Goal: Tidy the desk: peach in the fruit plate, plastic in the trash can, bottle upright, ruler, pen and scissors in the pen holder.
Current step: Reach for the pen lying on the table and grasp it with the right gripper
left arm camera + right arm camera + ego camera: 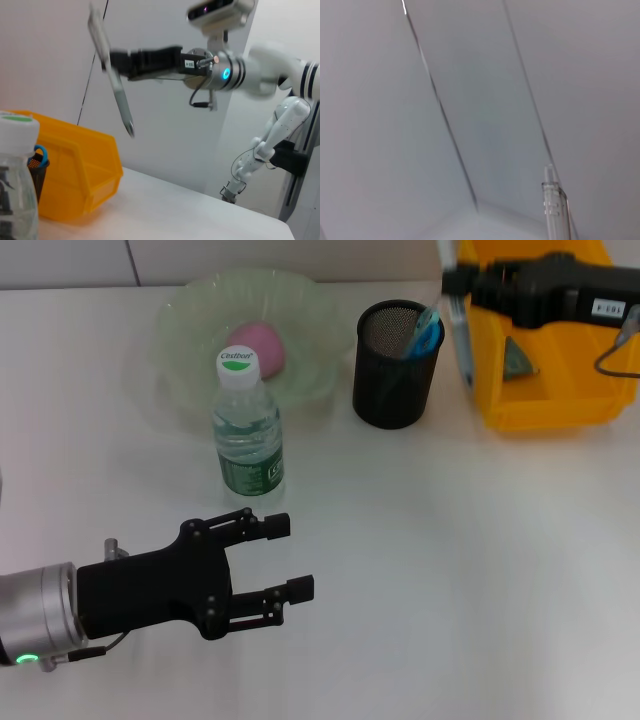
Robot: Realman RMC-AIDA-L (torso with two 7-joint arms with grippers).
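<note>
My right gripper (455, 282) is at the back right, above the gap between the black mesh pen holder (395, 365) and the yellow bin (545, 390). It is shut on a long clear pen (463, 340) that hangs tip down. The left wrist view shows this gripper (107, 60) and the pen (120, 100). The pen's end shows in the right wrist view (555, 210). Blue scissors (428, 335) stand in the holder. A pink peach (258, 345) lies in the green fruit plate (190, 310). The bottle (248, 430) stands upright. My left gripper (292, 557) is open and empty at the front left.
A grey-green piece of plastic (518, 355) lies inside the yellow bin, which also shows in the left wrist view (85, 170). The bottle (15, 175) and the pen holder (37, 170) show at that view's edge. The white table (450, 570) spreads to the front right.
</note>
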